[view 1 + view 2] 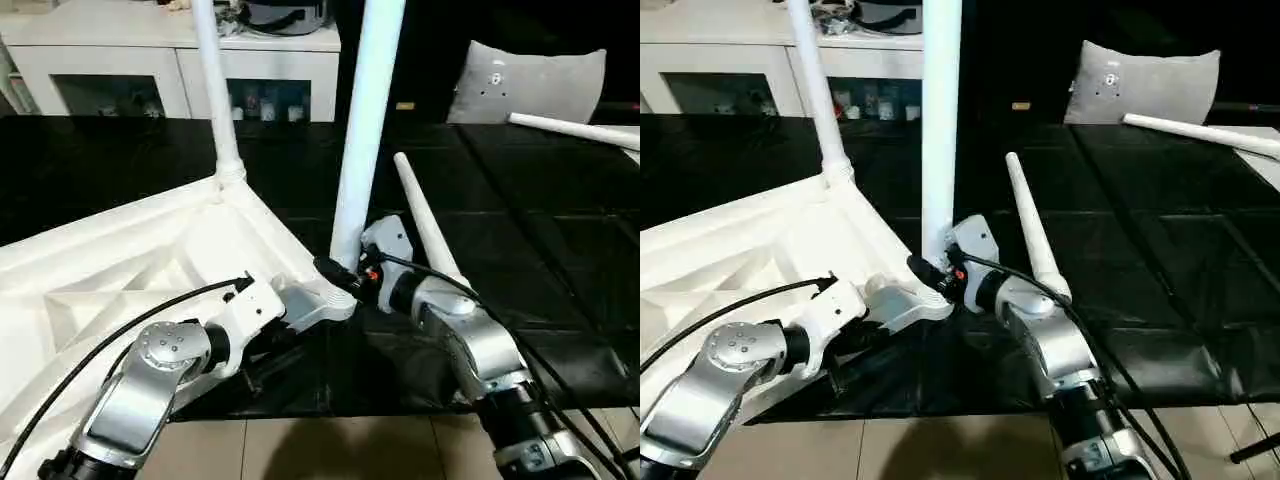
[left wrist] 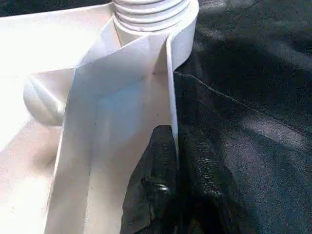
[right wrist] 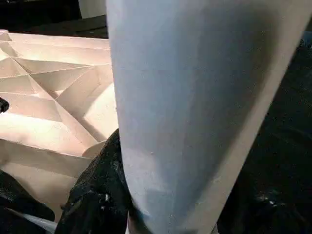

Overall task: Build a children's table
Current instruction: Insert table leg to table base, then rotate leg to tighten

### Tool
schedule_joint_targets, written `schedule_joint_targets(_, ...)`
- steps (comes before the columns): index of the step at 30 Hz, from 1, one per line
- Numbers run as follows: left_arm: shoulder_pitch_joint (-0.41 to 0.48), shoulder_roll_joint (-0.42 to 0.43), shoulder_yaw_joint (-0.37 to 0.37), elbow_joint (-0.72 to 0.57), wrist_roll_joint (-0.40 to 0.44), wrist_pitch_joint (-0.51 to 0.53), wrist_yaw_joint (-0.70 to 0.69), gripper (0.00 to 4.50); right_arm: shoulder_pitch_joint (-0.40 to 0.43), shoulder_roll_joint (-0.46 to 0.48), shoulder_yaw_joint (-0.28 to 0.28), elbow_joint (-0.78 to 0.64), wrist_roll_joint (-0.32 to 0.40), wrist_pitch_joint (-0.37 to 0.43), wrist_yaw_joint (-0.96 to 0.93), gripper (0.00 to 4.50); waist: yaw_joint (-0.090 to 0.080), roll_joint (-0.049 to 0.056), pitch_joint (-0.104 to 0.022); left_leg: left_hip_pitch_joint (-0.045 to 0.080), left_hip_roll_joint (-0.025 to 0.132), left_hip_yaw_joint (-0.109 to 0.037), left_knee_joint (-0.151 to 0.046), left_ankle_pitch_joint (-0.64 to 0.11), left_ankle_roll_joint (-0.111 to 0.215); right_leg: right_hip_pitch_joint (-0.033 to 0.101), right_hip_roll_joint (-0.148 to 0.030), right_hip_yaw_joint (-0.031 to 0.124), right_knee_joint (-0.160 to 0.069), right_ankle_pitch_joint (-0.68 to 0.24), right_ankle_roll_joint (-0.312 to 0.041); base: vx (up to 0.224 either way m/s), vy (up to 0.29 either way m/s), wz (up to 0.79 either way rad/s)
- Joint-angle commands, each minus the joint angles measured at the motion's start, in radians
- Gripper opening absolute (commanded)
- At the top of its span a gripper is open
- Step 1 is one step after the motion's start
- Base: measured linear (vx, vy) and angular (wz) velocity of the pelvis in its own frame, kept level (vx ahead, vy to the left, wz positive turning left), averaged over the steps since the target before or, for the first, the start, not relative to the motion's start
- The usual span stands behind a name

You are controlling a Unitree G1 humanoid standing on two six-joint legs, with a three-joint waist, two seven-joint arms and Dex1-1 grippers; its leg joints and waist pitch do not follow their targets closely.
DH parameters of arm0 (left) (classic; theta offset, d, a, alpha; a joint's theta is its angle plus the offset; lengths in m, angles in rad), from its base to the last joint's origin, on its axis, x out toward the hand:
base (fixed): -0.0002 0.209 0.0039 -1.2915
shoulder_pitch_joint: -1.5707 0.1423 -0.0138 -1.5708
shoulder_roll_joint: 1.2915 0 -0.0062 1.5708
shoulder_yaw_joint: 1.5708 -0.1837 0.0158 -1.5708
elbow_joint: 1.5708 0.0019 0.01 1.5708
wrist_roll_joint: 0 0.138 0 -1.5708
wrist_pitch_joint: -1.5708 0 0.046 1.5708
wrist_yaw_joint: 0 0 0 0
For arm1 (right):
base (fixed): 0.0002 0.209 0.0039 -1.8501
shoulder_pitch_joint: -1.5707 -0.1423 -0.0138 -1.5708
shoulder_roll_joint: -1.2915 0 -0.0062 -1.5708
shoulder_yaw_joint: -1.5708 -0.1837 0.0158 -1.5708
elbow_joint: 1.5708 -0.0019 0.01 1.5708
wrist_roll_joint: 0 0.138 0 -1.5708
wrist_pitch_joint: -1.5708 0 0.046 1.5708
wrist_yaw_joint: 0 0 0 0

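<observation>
Four white tapered legs are seen around the upturned tabletop (image 1: pixel 110 270), which lies ribbed side up on the black-covered work surface (image 1: pixel 560 260) at the left. At the tabletop's near edge the left gripper (image 2: pixel 176 161) is pressed together on the thin side wall, one black finger inside the wall and one outside, just short of the near corner socket (image 2: pixel 156 24). At the far corner a thin leg (image 1: pixel 215 90) stands upright in its socket. To its right, a thicker leg (image 1: pixel 362 130) rises from the near corner socket, slightly tilted, and its lower end is pinched by the right gripper (image 1: pixel 345 272), whose black fingers are set on either side of the tube. Just beside that, a third leg (image 1: pixel 428 228) lies on the black surface behind the right forearm, its narrow tip pointing up and away. At the far right, a fourth leg (image 1: pixel 575 128) lies flat on the black surface, well apart from the tabletop, with a grey cushion (image 1: pixel 525 85) behind it.
</observation>
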Motion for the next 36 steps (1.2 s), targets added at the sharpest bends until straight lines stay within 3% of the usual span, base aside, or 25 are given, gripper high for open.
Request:
schedule_joint_targets(1,-0.022,-0.007,-0.043,-0.062,-0.031,-0.027,-0.029,0.0,0.049,0.0,0.033,0.161,-0.043,0.084,-0.021,2.44,0.008,0.015,-0.013,0.005,0.061,-0.038,-0.084,-0.463,-0.048,-0.008,-0.077,0.047,-0.108,-0.386,-0.131,0.0,0.0,0.0)
schedule_joint_targets(3,-0.023,-0.006,-0.044,-0.067,-0.034,-0.029,-0.028,0.0,0.043,0.002,0.024,0.167,-0.035,0.082,-0.02,2.58,0.006,0.017,-0.014,0.006,0.062,-0.038,-0.084,-0.46,-0.051,-0.009,-0.075,0.046,-0.105,-0.36,-0.14,0.0,0.0,0.0)
schedule_joint_targets(4,-0.024,-0.005,-0.044,-0.067,-0.034,-0.038,-0.028,0.0,0.04,0.003,0.02,0.17,-0.032,0.079,-0.016,2.65,0.01,0.019,-0.021,0.009,0.061,-0.036,-0.079,-0.433,-0.051,-0.007,-0.074,0.047,-0.102,-0.304,-0.158,0.0,0.0,0.0)
schedule_joint_targets(7,-0.028,0.0,-0.043,-0.06,-0.035,-0.056,-0.03,0.0,0.038,0.003,0.011,0.164,-0.012,0.084,0.005,3.03,0.017,0.022,-0.027,-0.003,0.06,-0.03,-0.074,-0.314,-0.029,0.01,-0.068,0.042,-0.083,-0.086,-0.183,0.0,0.0,0.0)
schedule_joint_targets(8,-0.031,0.004,-0.045,-0.054,-0.034,-0.064,-0.032,0.0,0.041,0.002,0.005,0.152,0.001,0.1,0.014,3.03,0.018,0.024,-0.026,-0.004,0.058,-0.028,-0.073,-0.295,-0.024,0.012,-0.067,0.04,-0.082,-0.056,-0.191,0.0,0.0,0.0)
schedule_joint_targets(10,-0.037,0.011,-0.047,-0.042,-0.03,-0.073,-0.035,0.0,0.05,-0.005,0.0,0.136,0.013,0.121,0.029,3.27,0.02,0.026,-0.026,-0.003,0.059,-0.028,-0.072,-0.302,-0.023,0.014,-0.068,0.038,-0.081,-0.063,-0.197,0.0,0.0,0.0)
schedule_joint_targets(12,-0.038,0.013,-0.048,-0.038,-0.029,-0.076,-0.035,0.0,0.053,-0.009,0.003,0.134,0.012,0.12,0.036,3.4,0.022,0.02,-0.026,-0.005,0.059,-0.026,-0.07,-0.287,-0.016,0.019,-0.071,0.039,-0.081,-0.072,-0.2,0.0,0.0,0.0)
schedule_joint_targets(13,-0.043,0.017,-0.048,-0.027,-0.029,-0.083,-0.037,0.0,0.068,-0.02,0.004,0.112,0.022,0.122,0.058,3.48,0.025,0.029,-0.026,-0.006,0.058,-0.026,-0.067,-0.266,-0.012,0.018,-0.073,0.04,-0.08,-0.067,-0.204,0.0,0.0,0.0)
schedule_joint_targets(14,-0.048,0.02,-0.048,-0.016,-0.028,-0.09,-0.041,0.0,0.083,-0.034,0.01,0.091,0.021,0.115,0.075,3.62,0.032,0.028,-0.026,-0.004,0.06,-0.024,-0.065,-0.252,-0.006,0.019,-0.072,0.04,-0.083,-0.055,-0.197,0.0,0.0,0.0)
schedule_joint_targets(16,-0.056,0.027,-0.05,0.004,-0.028,-0.105,-0.05,0.0,0.109,-0.054,0.014,0.064,0.013,0.084,0.087,3.8,0.042,0.029,-0.028,-0.002,0.06,-0.023,-0.064,-0.234,-0.003,0.018,-0.07,0.039,-0.079,-0.037,-0.193,0.0,0.0,0.0)
schedule_joint_targets(22,-0.089,0.042,-0.055,0.098,-0.031,-0.179,-0.068,0.0,0.159,-0.094,-0.022,0.005,0.02,0.003,0.099,4.26,0.051,0.025,-0.026,-0.003,0.06,-0.023,-0.065,-0.24,-0.009,0.02,-0.072,0.038,-0.078,-0.049,-0.189,0.0,0.0,0.0)
schedule_joint_targets(24,-0.089,0.042,-0.055,0.1,-0.031,-0.181,-0.069,0.0,0.16,-0.095,-0.022,0.003,0.02,0.002,0.099,4.3,0.058,0.026,-0.028,-0.001,0.06,-0.023,-0.063,-0.237,-0.009,0.021,-0.072,0.039,-0.078,-0.06,-0.175,0.0,0.0,0.0)
schedule_joint_targets(25,-0.104,0.056,-0.063,0.147,-0.027,-0.232,-0.092,0.0,0.179,-0.118,-0.04,-0.034,0.021,-0.027,0.103,4.37,0.059,0.018,-0.026,-0.003,0.059,-0.023,-0.064,-0.229,-0.002,0.02,-0.072,0.039,-0.083,-0.06,-0.169,0.0,0.0,0.0)
schedule_joint_targets(28,-0.127,0.077,-0.077,0.211,-0.017,-0.295,-0.121,0.0,0.198,-0.158,-0.053,-0.086,0.028,-0.034,0.134,4.44,0.064,0.02,-0.029,-0.001,0.057,-0.021,-0.058,-0.212,0.003,0.021,-0.07,0.038,-0.08,-0.042,-0.167,0.0,0.0,0.0)
schedule_joint_targets(33,-0.186,0.096,-0.098,0.327,-0.009,-0.383,-0.17,0.0,0.213,-0.255,-0.055,-0.151,0.057,-0.07,0.265,4.44,0.063,0.017,-0.034,-0.013,0.056,-0.022,-0.048,-0.153,0.033,0.029,-0.072,0.034,-0.065,0.06,-0.175,0.0,0.0,0.0)
schedule_joint_targets(36,-0.214,0.108,-0.115,0.376,-0.012,-0.44,-0.214,0.0,0.192,-0.31,-0.063,-0.157,0.067,-0.085,0.318,4.44,0.063,0.018,-0.034,-0.008,0.059,-0.022,-0.046,-0.164,0.039,0.026,-0.075,0.033,-0.065,0.031,-0.193,0.0,0.0,0.0)
